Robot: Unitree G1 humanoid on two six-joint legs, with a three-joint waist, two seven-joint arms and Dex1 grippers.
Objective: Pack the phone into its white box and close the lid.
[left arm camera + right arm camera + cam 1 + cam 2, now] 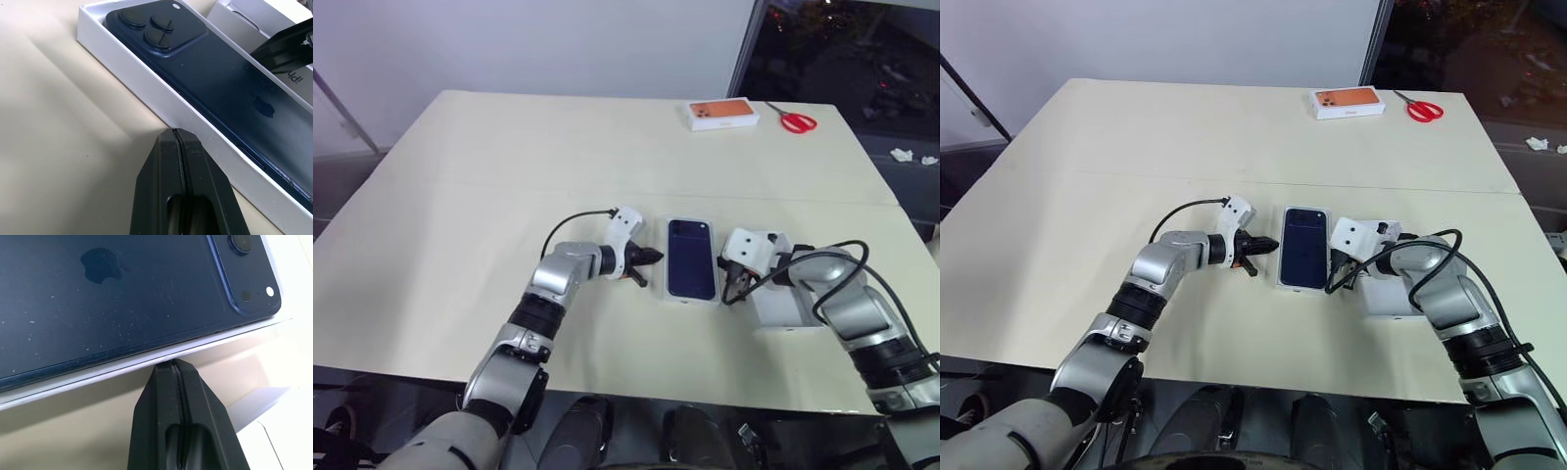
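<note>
The dark navy phone (691, 258) lies back-up inside the shallow white box (146, 83) at the middle of the table, its camera cluster (154, 27) at the far end. My left gripper (654, 258) is shut, its tip at the box's left wall (195, 125). Against the box's right edge (122, 364) rests the tip of my right gripper (1334, 277), also shut and holding nothing. The white lid (785, 311) lies on the table just right of the box, partly under my right forearm.
An orange-topped box (723, 114) and red-handled scissors (796, 121) lie at the table's far right. The table's right edge (901, 211) is close to my right arm. Bare tabletop (460, 215) spreads to the left and behind the box.
</note>
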